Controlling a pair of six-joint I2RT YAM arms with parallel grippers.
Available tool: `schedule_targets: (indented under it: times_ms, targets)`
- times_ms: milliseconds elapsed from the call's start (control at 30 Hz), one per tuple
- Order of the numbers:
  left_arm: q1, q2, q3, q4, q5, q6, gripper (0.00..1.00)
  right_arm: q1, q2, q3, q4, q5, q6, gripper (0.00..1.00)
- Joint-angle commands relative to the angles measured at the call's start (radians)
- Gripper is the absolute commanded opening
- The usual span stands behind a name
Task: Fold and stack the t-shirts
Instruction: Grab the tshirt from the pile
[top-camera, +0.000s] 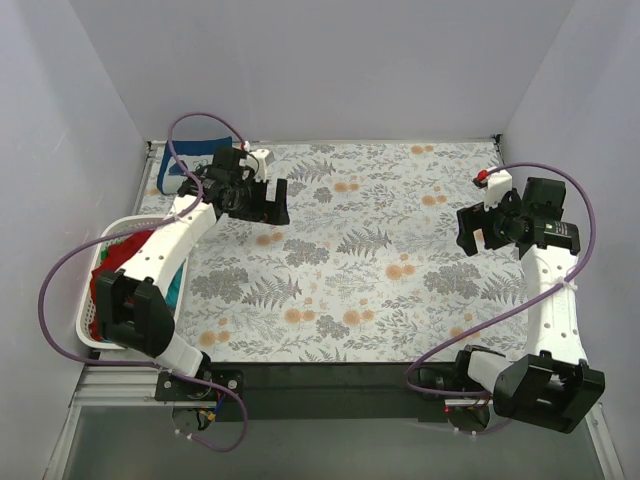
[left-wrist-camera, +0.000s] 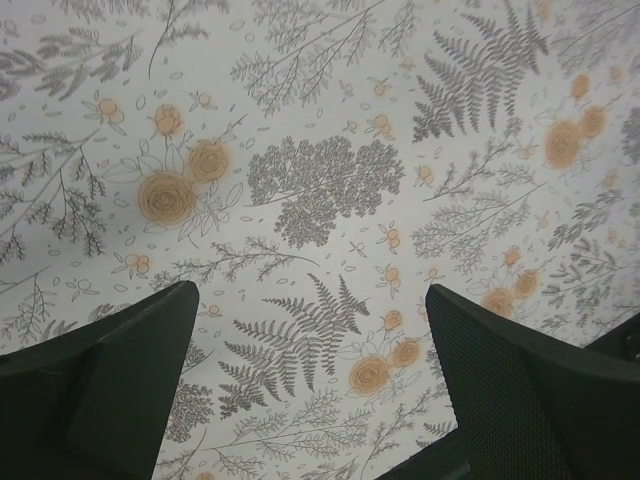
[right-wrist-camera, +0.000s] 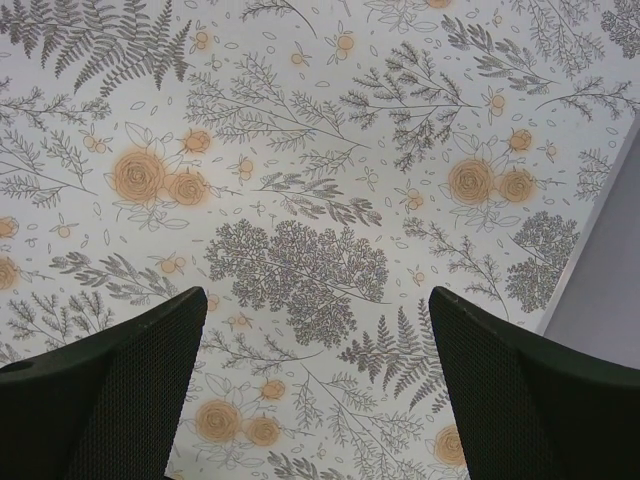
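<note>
A: Left end effector (left-wrist-camera: 310, 292), state?
B: Spread wide, nothing between. Only the floral surface (top-camera: 380, 260) below. Right end effector (right-wrist-camera: 316, 292) likewise.
A: T-shirts (top-camera: 100, 288)?
B: Heaped in the white basket (top-camera: 120, 224) at the surface's left edge. Red, some teal. No long axis readable.
A: Nearer arm?
B: Left. The heap lies to its left, toward the bases. The right arm is well apart, so I judge the left fetches.
</note>
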Motion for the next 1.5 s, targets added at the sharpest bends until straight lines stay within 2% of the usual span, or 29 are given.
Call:
schedule_targets:
  times_ms: [0,67,233,300,467,500,567,633,733,833,1033,1133,1467]
  targets:
    - [0.056,-0.040,0.142,-0.066,0.079,0.034,0.98,-0.006,-0.038,0.034,0.004,-0.005,-0.002,0.98]
    - [0.108,-0.027,0.190,-0.120,0.152,0.054,0.98,-0.006,-0.051,0.034,0.009,0.001,0.001,0.98]
    - [0.362,0.065,0.461,-0.356,0.343,0.124,0.98,-0.006,-0.048,0.056,-0.017,-0.042,0.011,0.98]
    - [0.469,0.076,0.515,-0.416,0.399,0.181,0.98,-0.007,-0.041,0.067,-0.032,-0.069,0.004,0.98]
    - [0.683,0.092,0.613,-0.620,0.452,0.340,0.96,-0.007,0.014,0.064,-0.051,-0.134,-0.002,0.98]
    - [0.764,0.096,0.618,-0.641,0.455,0.397,0.96,-0.006,0.025,0.067,-0.052,-0.155,0.003,0.98]
    - [0.844,0.081,0.578,-0.664,0.394,0.432,0.95,-0.007,0.068,0.079,-0.052,-0.171,0.024,0.98]
    - [0.852,0.049,0.521,-0.663,0.241,0.536,0.95,-0.006,0.110,0.091,-0.051,-0.186,0.036,0.98]
    - [0.857,-0.013,0.403,-0.663,0.075,0.603,0.95,-0.007,0.163,0.125,-0.060,-0.203,0.050,0.98]
    - [0.874,-0.079,0.276,-0.663,-0.002,0.653,0.95,-0.006,0.205,0.169,-0.074,-0.218,0.052,0.98]
    - [0.912,-0.160,0.046,-0.649,-0.065,0.681,0.98,-0.004,0.272,0.232,-0.101,-0.218,0.032,0.98]
    - [0.918,-0.188,-0.049,-0.571,-0.088,0.680,0.98,-0.002,0.309,0.264,-0.112,-0.229,0.029,0.98]
    - [0.920,-0.181,-0.209,-0.333,-0.146,0.693,0.98,0.007,0.393,0.366,-0.150,-0.237,0.030,0.98]
